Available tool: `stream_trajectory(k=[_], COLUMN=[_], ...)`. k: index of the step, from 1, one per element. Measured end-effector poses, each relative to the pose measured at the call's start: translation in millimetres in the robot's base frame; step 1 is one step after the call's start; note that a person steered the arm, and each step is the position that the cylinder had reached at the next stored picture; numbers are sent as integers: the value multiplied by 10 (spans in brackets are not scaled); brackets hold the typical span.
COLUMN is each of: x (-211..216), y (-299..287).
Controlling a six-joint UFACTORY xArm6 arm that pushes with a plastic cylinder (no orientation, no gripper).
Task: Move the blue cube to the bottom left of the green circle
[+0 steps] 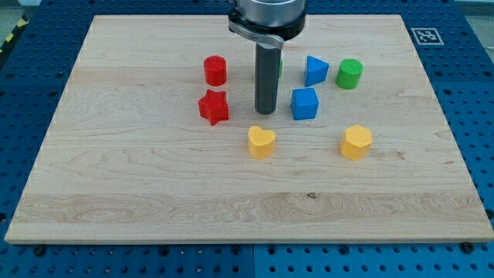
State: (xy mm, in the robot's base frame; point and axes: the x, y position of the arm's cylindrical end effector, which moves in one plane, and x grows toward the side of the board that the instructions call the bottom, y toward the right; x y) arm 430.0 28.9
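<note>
Near the frame's upper middle, my tip (266,112) rests on the board (116,170); we have no jaws, only the rod. Just right of it sits the blue cube (305,103), below the blue triangle (315,70) and lower left of the green circle (350,73). The red star (214,107) lies left.

My tip (265,113) just left of the blue cube (305,103), green circle (350,73) at upper right.
</note>
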Motion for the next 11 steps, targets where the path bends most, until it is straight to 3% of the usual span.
stream_trajectory(k=[2,11], x=[92,-123], y=[643,748])
